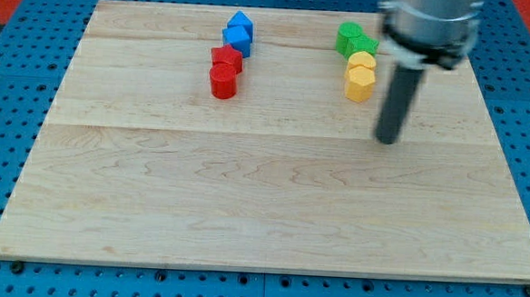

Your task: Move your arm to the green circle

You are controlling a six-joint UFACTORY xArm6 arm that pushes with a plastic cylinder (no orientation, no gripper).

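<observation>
We are moving my tip [387, 139] over the pale wooden board [243, 211], a bare rod with no pincer to judge. The green circle [348, 35] is sitting near the view's top, touching a second green block [365, 45], yellow blocks [361, 76] standing just below.

Arm, mine: a wide grey cylinder body ringed by a black band with pale edging, blurred at the view's top. Below it, one straight dark rod, smooth and round, ending in my tip [387, 140], blunt and black.
</observation>
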